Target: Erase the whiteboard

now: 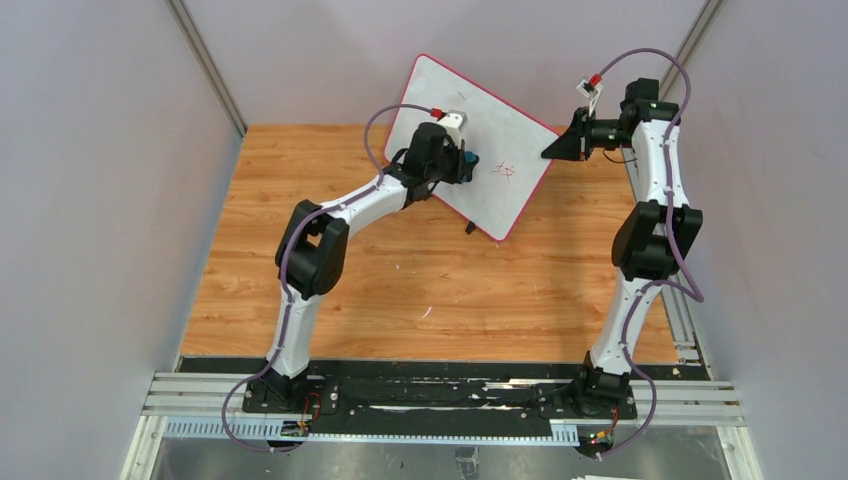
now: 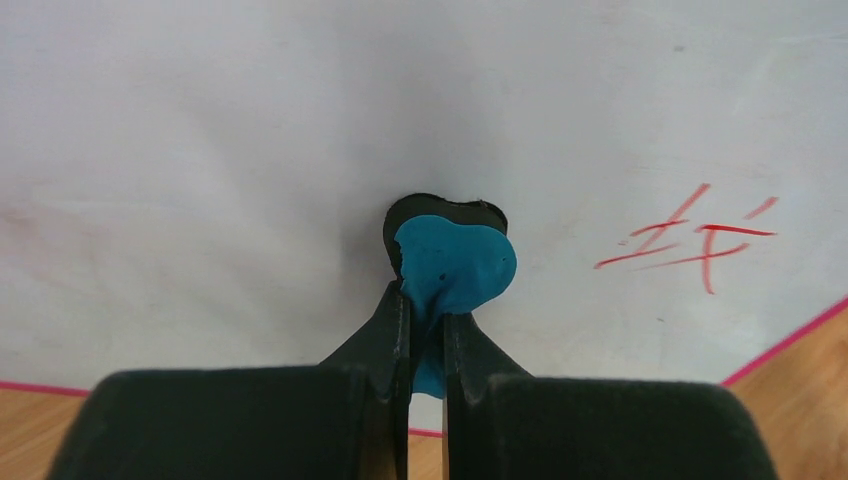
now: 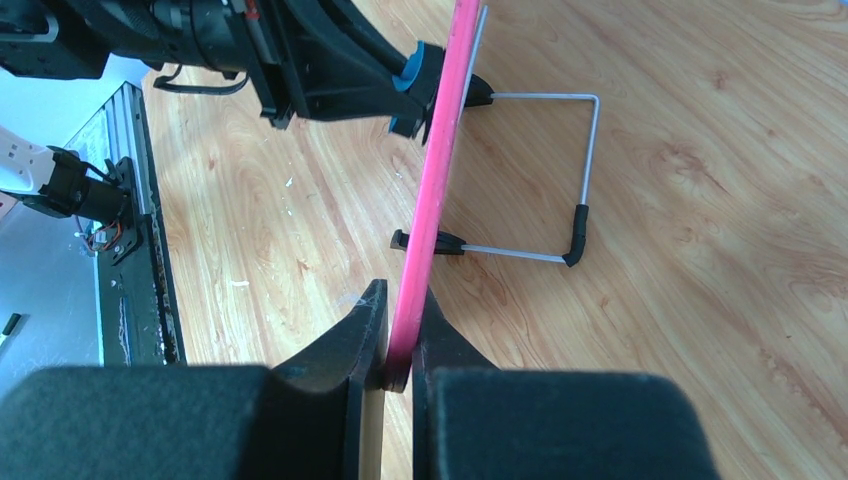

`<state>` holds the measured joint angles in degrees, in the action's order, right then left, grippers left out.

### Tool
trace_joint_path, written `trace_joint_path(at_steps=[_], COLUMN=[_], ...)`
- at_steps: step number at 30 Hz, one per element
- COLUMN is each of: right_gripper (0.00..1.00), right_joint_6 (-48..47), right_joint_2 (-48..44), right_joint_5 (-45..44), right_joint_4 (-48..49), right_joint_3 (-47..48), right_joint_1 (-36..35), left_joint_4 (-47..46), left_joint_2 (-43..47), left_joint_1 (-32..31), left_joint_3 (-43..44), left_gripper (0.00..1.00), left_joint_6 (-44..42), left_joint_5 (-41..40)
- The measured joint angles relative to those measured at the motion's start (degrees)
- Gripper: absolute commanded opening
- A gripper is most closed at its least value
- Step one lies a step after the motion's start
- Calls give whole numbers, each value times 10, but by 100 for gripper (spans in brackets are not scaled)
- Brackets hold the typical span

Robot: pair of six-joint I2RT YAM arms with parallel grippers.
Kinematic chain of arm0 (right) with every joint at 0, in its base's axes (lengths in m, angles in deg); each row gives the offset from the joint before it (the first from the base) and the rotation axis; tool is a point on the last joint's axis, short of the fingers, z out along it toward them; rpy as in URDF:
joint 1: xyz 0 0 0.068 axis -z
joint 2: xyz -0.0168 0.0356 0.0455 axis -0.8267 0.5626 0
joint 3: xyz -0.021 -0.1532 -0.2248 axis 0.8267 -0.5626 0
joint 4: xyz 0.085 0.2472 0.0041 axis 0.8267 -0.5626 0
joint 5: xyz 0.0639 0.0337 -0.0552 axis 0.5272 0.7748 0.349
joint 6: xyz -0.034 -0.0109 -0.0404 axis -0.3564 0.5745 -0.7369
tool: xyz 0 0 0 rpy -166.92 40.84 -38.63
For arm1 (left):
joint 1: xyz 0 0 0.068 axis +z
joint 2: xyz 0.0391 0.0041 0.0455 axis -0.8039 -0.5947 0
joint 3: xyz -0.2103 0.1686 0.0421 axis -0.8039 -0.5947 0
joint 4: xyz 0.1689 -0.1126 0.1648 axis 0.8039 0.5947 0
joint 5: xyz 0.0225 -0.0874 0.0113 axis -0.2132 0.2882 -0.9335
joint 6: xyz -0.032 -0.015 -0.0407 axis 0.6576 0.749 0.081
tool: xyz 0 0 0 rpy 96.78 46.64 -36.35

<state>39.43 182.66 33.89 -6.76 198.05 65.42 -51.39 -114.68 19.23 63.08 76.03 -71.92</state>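
The whiteboard stands tilted at the back of the table, white with a red-pink rim, with red handwriting low on its face. My left gripper is shut on a blue-and-black eraser and presses it against the board, left of the red handwriting. My right gripper is shut on the board's right edge; the right wrist view shows its jaws pinching the pink rim edge-on. The eraser and the left arm show beyond the rim.
A wire stand with black feet props the board from behind on the wooden table. Grey walls close in both sides. A black base rail runs along the near edge.
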Motion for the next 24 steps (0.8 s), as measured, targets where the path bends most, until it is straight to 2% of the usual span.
trace_joint_path(at_steps=[6, 13, 24], right_gripper=[1, 1, 1], right_joint_6=[-1, -5, -5], right_joint_2=[0, 0, 0], right_joint_5=[1, 4, 3], right_joint_4=[0, 0, 0], right_joint_3=[0, 0, -2], right_joint_1=[0, 0, 0], left_joint_4=[33, 57, 62], left_joint_2=[1, -3, -28], left_joint_1=[18, 15, -68], left_joint_3=[7, 55, 104], left_gripper=[0, 0, 0], left_joint_6=[-30, -29, -24], left_joint_5=[-35, -36, -36])
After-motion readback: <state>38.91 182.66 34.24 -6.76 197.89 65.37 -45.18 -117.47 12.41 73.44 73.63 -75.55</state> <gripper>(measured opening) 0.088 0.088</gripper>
